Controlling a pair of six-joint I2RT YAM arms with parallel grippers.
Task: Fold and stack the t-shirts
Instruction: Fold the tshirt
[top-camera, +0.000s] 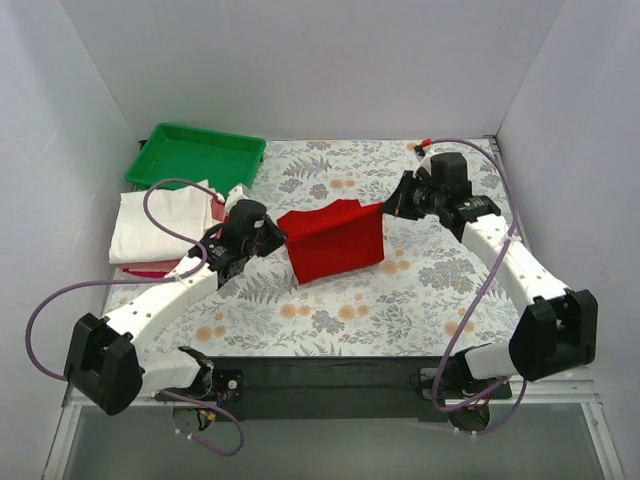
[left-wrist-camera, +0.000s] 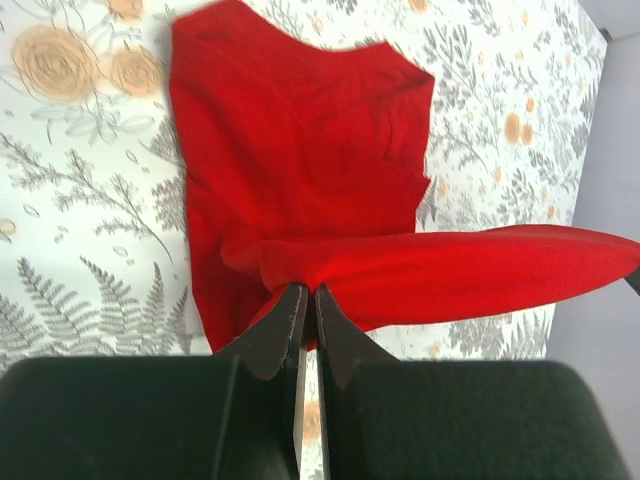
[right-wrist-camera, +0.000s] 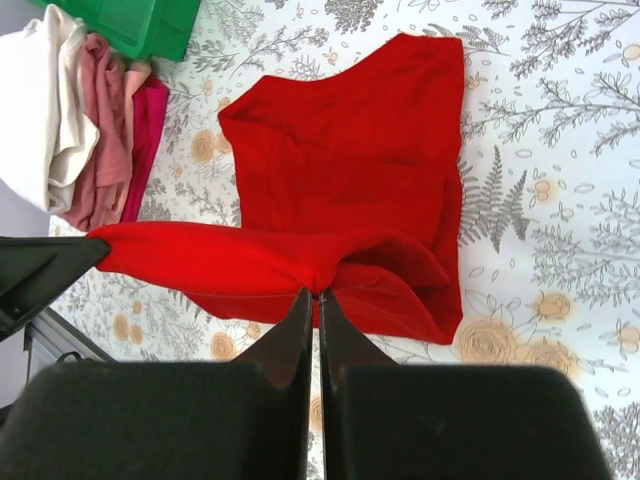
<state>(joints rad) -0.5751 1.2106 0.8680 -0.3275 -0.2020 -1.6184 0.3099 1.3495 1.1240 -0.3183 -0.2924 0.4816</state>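
A bright red t-shirt (top-camera: 335, 242) hangs stretched between my two grippers above the middle of the table, its lower part lying on the floral cover. My left gripper (top-camera: 278, 237) is shut on the shirt's left edge; in the left wrist view (left-wrist-camera: 308, 290) the cloth (left-wrist-camera: 300, 150) is pinched at the fingertips. My right gripper (top-camera: 390, 207) is shut on the right edge; in the right wrist view (right-wrist-camera: 318, 293) it pinches the shirt (right-wrist-camera: 350, 150) the same way. A cream-white t-shirt (top-camera: 155, 222) lies at the left on a pink-red pile (top-camera: 150, 268).
A green plastic tray (top-camera: 200, 155) stands at the back left, also in the right wrist view (right-wrist-camera: 140, 25). The cream-white and pink cloth pile (right-wrist-camera: 70, 120) lies beside it. White walls close the table on three sides.
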